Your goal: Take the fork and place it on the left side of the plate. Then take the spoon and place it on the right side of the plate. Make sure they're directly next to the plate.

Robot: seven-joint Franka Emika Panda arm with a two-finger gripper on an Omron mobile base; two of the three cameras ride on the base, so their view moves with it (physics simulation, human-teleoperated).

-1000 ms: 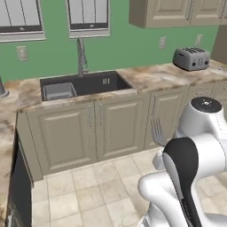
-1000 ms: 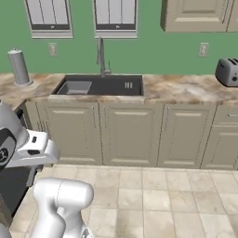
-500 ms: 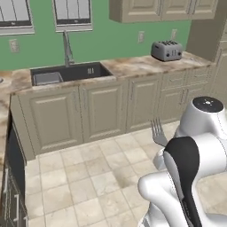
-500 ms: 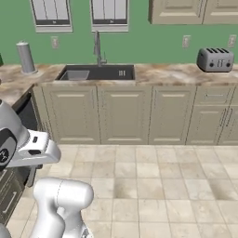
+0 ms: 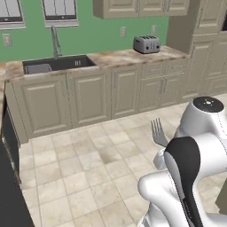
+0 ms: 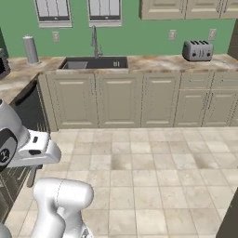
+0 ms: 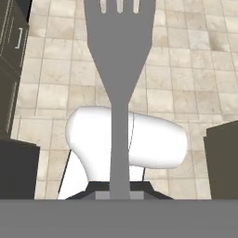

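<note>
A green-walled kitchen with cream cabinets and a beige tiled floor (image 6: 153, 162) spreads ahead. On the marbled tabletop (image 5: 119, 56) along the wall, a sink (image 6: 95, 62) sits well to the left of the toaster (image 5: 146, 44). The pincer (image 7: 119, 193) is clamped shut on the handle of the fork (image 7: 119, 69), whose tines point away from the hand, above the floor tiles. In the left base view the fork's tines (image 5: 157, 131) rise just beside the arm's white body, far nearer than the toaster.
</note>
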